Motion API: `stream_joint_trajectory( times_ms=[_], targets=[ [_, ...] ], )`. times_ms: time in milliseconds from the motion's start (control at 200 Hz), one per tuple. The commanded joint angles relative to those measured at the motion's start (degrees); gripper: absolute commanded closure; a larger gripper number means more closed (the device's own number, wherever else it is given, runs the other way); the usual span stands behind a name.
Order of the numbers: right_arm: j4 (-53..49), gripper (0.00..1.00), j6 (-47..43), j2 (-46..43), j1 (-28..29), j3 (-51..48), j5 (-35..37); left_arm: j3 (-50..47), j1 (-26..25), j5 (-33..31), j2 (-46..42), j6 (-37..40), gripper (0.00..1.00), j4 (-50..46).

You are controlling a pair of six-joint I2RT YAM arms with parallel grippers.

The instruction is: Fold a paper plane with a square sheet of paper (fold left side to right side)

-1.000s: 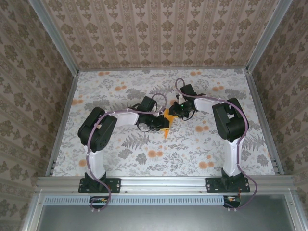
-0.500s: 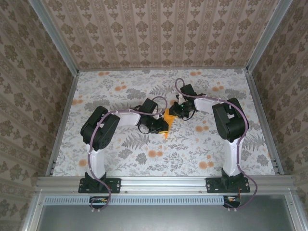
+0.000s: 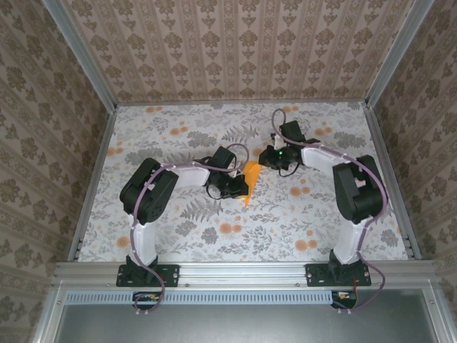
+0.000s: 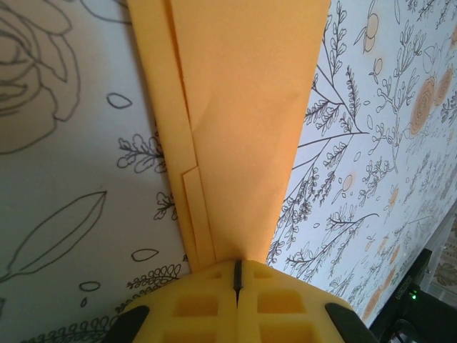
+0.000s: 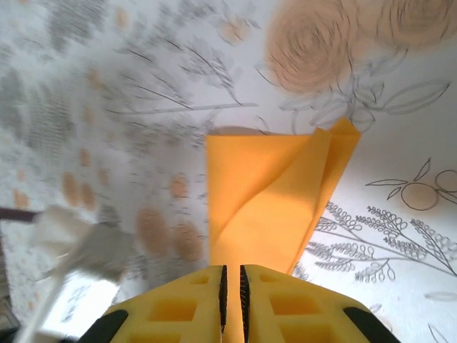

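At the middle of the grey floral surface (image 3: 178, 221) lies the paper plane (image 3: 249, 179), a narrow creased orange dart, long axis near-to-far, point toward the near edge. The left jaws are clenched on its left edge; the right jaws sit at its far end, almost together (pinching or not, I cannot tell).

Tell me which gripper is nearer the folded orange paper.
Left. The left gripper is shut on the folded orange paper, touching it. The right gripper sits at the paper's far-right end, jaws almost closed; whether it touches is unclear.
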Motion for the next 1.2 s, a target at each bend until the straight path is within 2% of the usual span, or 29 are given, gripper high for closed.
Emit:
stream_joint_trajectory(
  times_ms=[0, 140, 375, 660, 940, 1195],
  targets=[
    [2.7, 0.84, -0.9, -5.3, 0.1, -4.7, -3.4, -2.1, -1.0, -5.3, 2.0, 0.2, 0.95, -5.1],
    [7.5, 0.85, 0.4, -4.9, 1.8, -9.3, -6.8, -2.1, -1.0, -5.6, 1.6, 0.3, 0.95, -5.3],
    [10.5, 0.86, 1.5, 2.4, 3.1, -6.9, -6.7, -2.0, -1.0, -5.8, 1.4, 0.6, 0.95, -5.7],
    [6.1, 0.86, -1.1, 9.0, 3.3, -1.7, -2.6, -1.8, -1.0, -5.9, 1.6, 0.9, 0.96, -6.2],
    [0.9, 0.86, -4.3, 11.2, 3.2, 1.0, 2.4, -2.0, -1.0, -5.9, 1.5, 1.0, 0.96, -6.5],
    [0.7, 0.86, -5.0, 12.6, 1.7, 3.1, 2.8, -2.1, -1.0, -5.9, 1.6, 1.2, 0.96, -6.6]
  ],
)
